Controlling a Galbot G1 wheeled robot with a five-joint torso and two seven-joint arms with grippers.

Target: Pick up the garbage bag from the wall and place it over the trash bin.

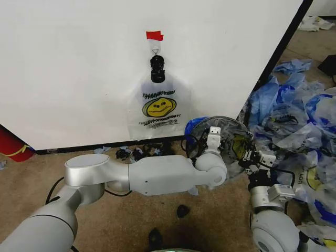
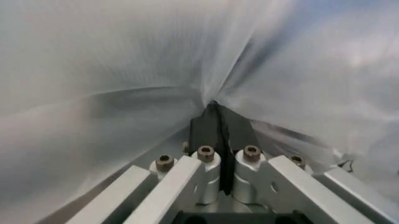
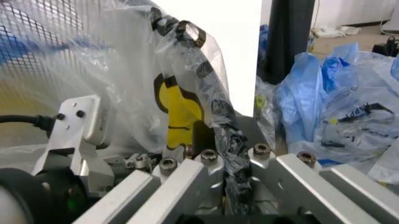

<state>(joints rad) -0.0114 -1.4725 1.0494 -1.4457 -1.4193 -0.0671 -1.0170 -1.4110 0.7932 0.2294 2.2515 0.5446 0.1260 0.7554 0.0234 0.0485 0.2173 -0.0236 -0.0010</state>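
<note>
The left arm reaches across, its left gripper point(image 2: 215, 122) clenched on a plastic bag point(image 2: 124, 70) over the bin point(image 1: 223, 137); the right gripper point(image 3: 219, 140) grips the bag's rim beside it. Another garbage bag point(image 1: 157, 107) hangs on the wall point(image 1: 68, 68)

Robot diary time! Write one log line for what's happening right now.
left gripper: shut on bag | right gripper: shut on bag | bag: draped over bin | another bag: hanging on wall

Both arms are glossy silver-white with rounded joints; the left gripper point(image 2: 215, 140) and right gripper point(image 3: 224, 172) have black jaws on screwed aluminium brackets.
</note>
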